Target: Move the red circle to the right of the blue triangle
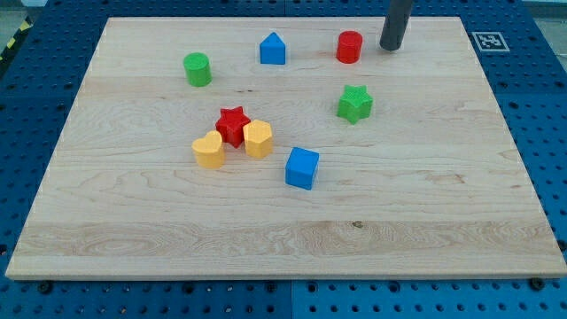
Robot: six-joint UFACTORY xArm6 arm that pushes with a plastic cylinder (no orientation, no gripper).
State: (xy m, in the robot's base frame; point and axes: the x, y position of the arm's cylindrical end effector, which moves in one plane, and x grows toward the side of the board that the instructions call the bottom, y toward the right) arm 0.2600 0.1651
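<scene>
Fingers are none on this arm — only my tip (391,47), a dark rod end holding nothing, set down just to the view's right of the red circle (349,47) without clearly touching it. Eight blocks lie on the counter (133,230): two red, two blue, two green, two yellow. That red circle — a short upright cylinder — sits near the view's top, right of the blue triangle (273,49).
</scene>
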